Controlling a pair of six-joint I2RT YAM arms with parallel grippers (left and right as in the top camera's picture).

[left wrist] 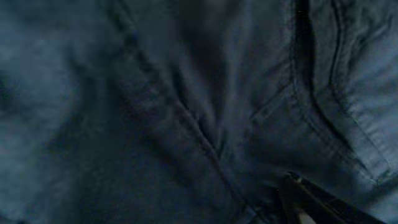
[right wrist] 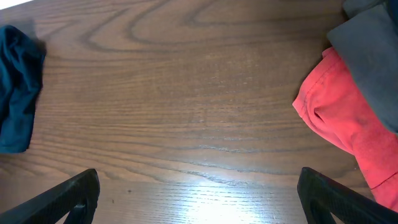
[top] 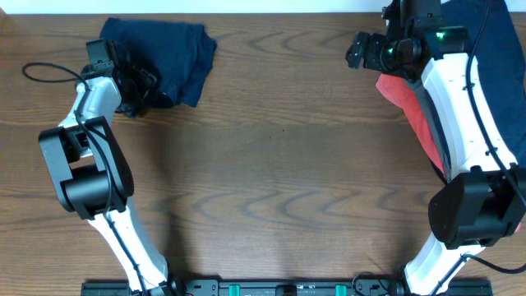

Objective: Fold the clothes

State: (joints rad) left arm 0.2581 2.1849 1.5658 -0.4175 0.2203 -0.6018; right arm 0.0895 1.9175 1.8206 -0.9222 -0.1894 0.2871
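left claw (top: 138, 87) over navy garment (top: 174, 48), right claw (top: 358, 51) spread beside red garment (top: 416, 111)

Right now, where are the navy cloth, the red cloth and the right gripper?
navy cloth (top: 168, 51): overhead, its middle.
red cloth (right wrist: 345, 127): right wrist, its middle.
right gripper (right wrist: 198, 180): right wrist, midway between fingertips.

A navy garment (top: 168, 57) lies in the upper left of the overhead frame, folded into a rough, crumpled rectangle with its lower left corner bunched. Close up, its seams and stitched hems show. At the right edge a red garment (top: 413, 111) lies rumpled, partly under a dark blue garment (top: 503, 74) — loose, unfolded, running off the frame.
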